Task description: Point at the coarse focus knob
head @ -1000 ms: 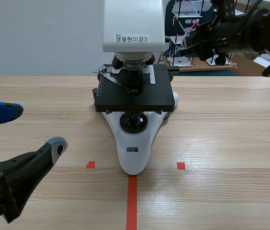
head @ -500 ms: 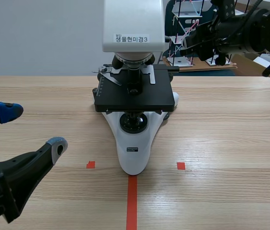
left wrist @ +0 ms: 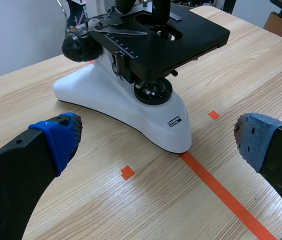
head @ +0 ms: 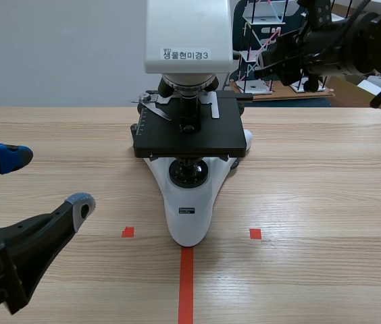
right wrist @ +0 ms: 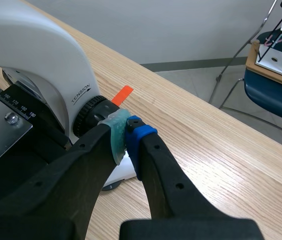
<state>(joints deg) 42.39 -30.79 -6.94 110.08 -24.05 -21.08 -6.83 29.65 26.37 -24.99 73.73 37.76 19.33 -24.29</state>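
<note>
The microscope (head: 189, 202) has a white base and a black stage and stands mid-table. In the right wrist view my right gripper (right wrist: 126, 131) is shut on nothing. Its pads point at the black ribbed coarse focus knob (right wrist: 90, 116) on the microscope's white arm (right wrist: 36, 65). My right arm (head: 332, 47) comes in raised from the right of the microscope. The left gripper (head: 45, 181) hangs open at the near left, well away from the microscope. In the left wrist view that gripper (left wrist: 156, 141) is open, with the microscope base (left wrist: 131, 112) ahead of it and a black side knob (left wrist: 78, 46) further on.
A red tape line (head: 186, 283) runs from the base toward me, with small red squares (head: 128, 232) on either side. Beyond the table's far right edge stand a blue chair (right wrist: 276, 95) and a wooden board holding a stick model (head: 258, 40).
</note>
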